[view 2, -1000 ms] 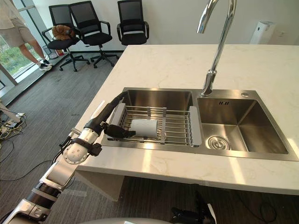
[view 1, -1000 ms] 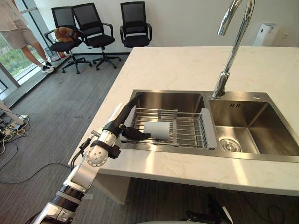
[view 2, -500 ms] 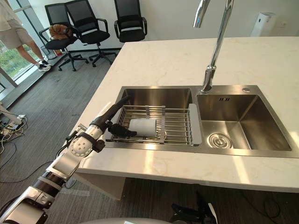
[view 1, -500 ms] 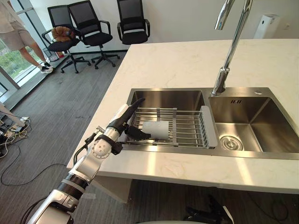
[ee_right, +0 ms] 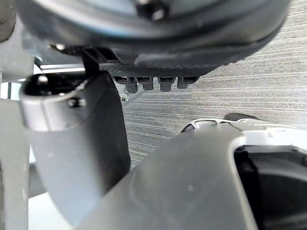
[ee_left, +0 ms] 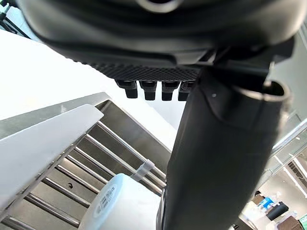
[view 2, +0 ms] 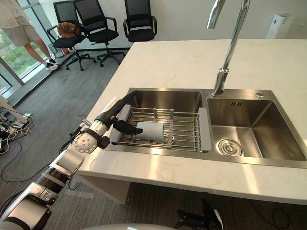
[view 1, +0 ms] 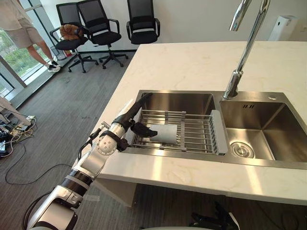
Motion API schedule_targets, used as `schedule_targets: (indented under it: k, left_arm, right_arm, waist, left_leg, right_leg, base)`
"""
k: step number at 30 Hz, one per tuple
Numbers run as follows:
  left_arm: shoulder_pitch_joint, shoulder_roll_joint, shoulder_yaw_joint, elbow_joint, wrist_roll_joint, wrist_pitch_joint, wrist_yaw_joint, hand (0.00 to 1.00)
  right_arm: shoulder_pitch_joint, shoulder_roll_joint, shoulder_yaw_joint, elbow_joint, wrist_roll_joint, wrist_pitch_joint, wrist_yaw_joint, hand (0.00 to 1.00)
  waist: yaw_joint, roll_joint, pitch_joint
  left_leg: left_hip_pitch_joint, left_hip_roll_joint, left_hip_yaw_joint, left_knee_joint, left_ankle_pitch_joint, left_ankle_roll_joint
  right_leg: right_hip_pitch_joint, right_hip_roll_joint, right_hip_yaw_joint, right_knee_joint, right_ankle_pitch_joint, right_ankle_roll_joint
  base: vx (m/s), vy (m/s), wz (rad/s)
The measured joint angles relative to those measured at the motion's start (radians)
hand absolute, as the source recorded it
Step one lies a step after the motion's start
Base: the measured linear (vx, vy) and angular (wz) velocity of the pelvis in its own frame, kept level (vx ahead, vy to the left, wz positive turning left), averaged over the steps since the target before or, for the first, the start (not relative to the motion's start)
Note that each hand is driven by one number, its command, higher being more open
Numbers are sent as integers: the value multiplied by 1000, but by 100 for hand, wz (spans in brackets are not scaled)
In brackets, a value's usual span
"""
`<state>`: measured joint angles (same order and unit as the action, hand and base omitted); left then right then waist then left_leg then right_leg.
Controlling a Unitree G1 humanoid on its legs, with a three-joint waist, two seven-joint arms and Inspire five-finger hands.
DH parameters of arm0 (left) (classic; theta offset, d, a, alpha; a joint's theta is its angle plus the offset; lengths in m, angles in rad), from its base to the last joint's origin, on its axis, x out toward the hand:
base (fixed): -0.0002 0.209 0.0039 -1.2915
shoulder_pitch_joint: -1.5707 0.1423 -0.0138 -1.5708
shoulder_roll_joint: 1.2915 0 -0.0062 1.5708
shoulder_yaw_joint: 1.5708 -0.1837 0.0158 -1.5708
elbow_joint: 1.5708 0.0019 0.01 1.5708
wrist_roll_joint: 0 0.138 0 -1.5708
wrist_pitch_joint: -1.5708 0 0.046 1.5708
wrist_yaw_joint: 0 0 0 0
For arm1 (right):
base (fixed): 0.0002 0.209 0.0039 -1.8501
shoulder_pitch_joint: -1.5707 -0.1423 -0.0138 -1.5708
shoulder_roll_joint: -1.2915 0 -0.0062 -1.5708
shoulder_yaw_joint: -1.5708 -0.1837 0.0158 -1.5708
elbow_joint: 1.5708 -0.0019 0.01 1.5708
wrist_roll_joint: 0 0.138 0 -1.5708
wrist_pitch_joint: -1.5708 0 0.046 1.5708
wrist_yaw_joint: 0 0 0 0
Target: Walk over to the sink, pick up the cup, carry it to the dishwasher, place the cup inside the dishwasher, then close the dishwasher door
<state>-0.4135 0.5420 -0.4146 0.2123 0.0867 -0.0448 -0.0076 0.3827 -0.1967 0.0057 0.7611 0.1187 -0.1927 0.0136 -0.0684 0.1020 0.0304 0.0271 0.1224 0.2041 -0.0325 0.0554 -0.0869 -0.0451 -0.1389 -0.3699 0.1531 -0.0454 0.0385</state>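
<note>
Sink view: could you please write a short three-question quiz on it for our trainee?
1. Multiple choice: the cup lies on its side on: A the wire rack; B a plate; C a sponge.
2. True or false: the left hand holds the cup in the air, well above the rack.
3. Fill in: the rack sits across the robot's ___ basin of the sink.

Key: 1 A. 2 false; the cup rests on the rack, with the hand at its end. 3 left.
</note>
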Motion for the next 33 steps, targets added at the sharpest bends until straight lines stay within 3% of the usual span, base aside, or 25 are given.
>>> schedule_targets:
  k: [10, 16, 25, 33]
  left_arm:
    - [-38, -14, -99, 40, 93, 67, -45, 100]
    - [-72, -27, -125, 70, 189, 84, -45, 100]
    - [-88, -57, -146, 109, 263, 101, -2, 100]
    - [-90, -68, -164, 110, 379, 102, 8, 100]
  right_arm:
    - [-19, 0, 1, 10, 18, 31, -7, 100]
    - [-22, 0, 1, 10, 19, 47, -16, 100]
    - [-36, -1, 3, 13, 20, 69, -18, 100]
    - [-43, -10, 21, 13, 47, 76, -24, 100]
  waist:
    - [-3, -2, 6]
    - [-3, -3, 7]
    - [-7, -7, 20]
    - [-20, -5, 22]
  left_leg:
    - [-1, -1, -1, -4, 21, -34]
    - [-1, -3, 0, -4, 25, -32]
    - [-1, -18, 1, -31, 94, -24]
    - [-1, -24, 2, -31, 110, -10]
  right_leg:
    - [9, 2, -5, -31, 1, -2]
    - [10, 2, -4, -36, 3, -2]
    - [21, -1, -10, -66, 12, -8]
    - [33, 3, -14, -83, 15, -10]
  base:
    - [-7, -3, 0]
    - [0, 0, 0]
    - [-12, -22, 3]
    - [-3, -16, 2]
